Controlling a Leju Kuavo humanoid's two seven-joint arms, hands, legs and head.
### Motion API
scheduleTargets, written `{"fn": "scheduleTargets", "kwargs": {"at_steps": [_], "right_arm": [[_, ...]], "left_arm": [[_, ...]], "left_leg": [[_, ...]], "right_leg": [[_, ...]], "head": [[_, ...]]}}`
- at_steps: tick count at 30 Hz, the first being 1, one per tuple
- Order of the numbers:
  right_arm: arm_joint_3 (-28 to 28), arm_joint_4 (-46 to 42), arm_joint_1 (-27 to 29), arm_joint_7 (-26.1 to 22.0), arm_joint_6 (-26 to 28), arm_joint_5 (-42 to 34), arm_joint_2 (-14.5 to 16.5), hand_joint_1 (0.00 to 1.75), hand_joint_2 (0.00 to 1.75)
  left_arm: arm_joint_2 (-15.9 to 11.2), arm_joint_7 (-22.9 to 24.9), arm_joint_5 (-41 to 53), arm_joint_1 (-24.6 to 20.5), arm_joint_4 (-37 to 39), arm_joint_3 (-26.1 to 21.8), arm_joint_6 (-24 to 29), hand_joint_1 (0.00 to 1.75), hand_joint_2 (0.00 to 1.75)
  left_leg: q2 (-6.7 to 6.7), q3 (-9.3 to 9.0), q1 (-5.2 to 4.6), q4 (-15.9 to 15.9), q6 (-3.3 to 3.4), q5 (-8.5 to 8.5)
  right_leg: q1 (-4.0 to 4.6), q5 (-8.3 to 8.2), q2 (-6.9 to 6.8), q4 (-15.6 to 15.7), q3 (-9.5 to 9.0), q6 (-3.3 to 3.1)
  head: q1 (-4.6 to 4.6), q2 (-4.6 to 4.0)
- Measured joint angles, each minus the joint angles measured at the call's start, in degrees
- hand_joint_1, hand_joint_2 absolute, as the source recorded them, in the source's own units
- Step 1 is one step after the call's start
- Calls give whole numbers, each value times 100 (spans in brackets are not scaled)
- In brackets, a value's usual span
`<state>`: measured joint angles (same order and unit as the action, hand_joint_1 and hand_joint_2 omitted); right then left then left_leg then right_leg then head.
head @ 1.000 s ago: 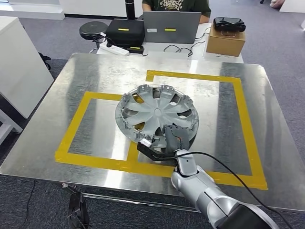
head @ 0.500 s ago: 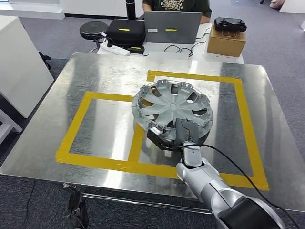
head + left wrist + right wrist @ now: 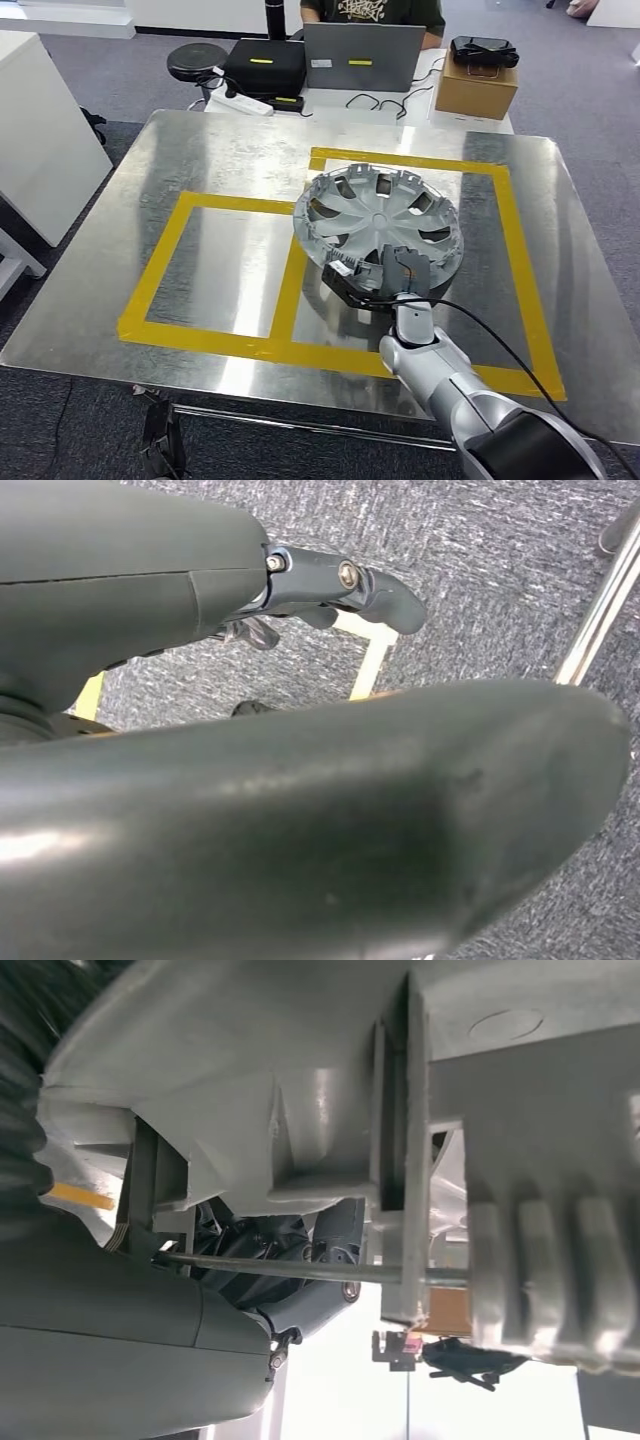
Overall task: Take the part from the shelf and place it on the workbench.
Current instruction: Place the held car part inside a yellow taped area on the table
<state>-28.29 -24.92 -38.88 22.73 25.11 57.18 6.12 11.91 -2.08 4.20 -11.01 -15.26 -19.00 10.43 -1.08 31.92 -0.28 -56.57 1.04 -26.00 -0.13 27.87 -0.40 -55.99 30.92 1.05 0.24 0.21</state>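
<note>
A: Head view status: right hand (image 3: 398, 277) grips the near rim of the hubcap (image 3: 377, 222), fingers curled over the edge. Cap sits over the right yellow tape rectangle (image 3: 521, 260) on the metal workbench (image 3: 113, 260), far edge looks close to the surface. Can't tell if it's touching down.

B: Left hand?

A: Left wrist view has the left hand (image 3: 340, 580) hanging over carpet, nothing in it. Fingers look loosely extended, but I can't tell open from closed with confidence.

B: Handling?

A: My read: thin moulded plastic, light, fairly stiff but it will flex when held from one edge. Clips around the rim look fragile. Smooth spokes would slip, so the rim is the right hold. Right wrist view shows ribs and a wire ring (image 3: 302, 1270) on the cap's inner side, with the fingers hooked behind them.

B: Containers?

A: Cardboard box (image 3: 475, 88) on the far desk with a black device (image 3: 484, 50) on top. Box contents hidden. Also a black case (image 3: 264, 68), shut, beside a laptop (image 3: 361, 56).

B: Risk?

A: Cantilevered hold, so it could tilt on release.
</note>
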Motion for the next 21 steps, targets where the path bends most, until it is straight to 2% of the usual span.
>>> {"fn": "scheduleTargets", "kwargs": {"at_steps": [21], "right_arm": [[20,12,-2,0,0,0,-9,175,175]], "left_arm": [[-2,0,0,0,0,14,0,0,0]], "left_leg": [[0,-1,0,0,6,-4]], "right_leg": [[0,0,0,8,-6,1]], "head": [[0,0]]}}
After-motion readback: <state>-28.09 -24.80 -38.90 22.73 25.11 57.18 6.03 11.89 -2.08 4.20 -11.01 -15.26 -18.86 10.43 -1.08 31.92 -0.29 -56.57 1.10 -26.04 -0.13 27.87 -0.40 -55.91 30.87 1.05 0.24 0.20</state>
